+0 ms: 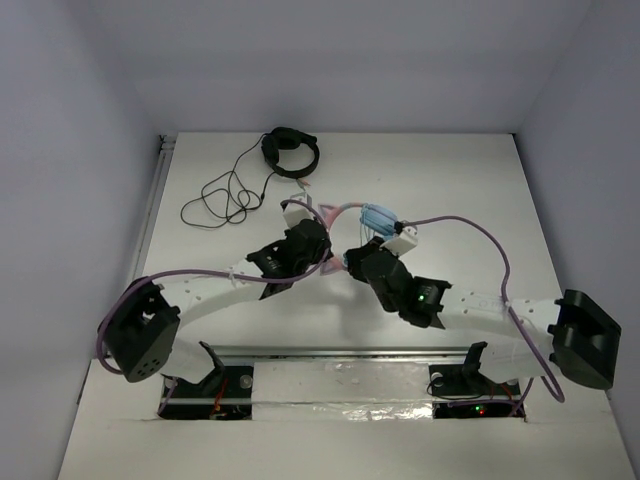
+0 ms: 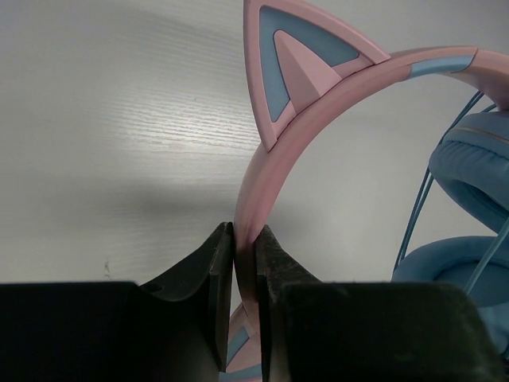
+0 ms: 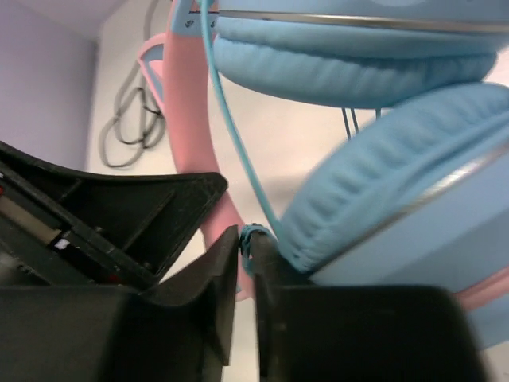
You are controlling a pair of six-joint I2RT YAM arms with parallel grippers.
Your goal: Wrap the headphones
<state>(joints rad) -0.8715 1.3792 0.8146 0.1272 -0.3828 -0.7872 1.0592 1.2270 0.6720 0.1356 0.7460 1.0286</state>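
The headphones [image 1: 378,219] are held up over mid-table between my two grippers, with light blue earcups [image 3: 374,72] and a pink cat-eared headband [image 2: 294,119]. My left gripper [image 2: 245,239] is shut on the pink headband just below a cat ear [image 2: 290,56]. My right gripper [image 3: 248,239] is shut on the thin pale blue cable [image 3: 231,127], which runs up past the earcups. The left gripper [image 1: 300,228] sits left of the earcups in the top view, and the right gripper [image 1: 365,250] sits just below them. The cable's far end is hidden.
Black headphones [image 1: 290,152] with a loose black cable [image 1: 225,195] lie at the back left of the white table [image 1: 450,180]. Grey walls close in on three sides. The left arm's black body [image 3: 95,215] sits close beside my right gripper.
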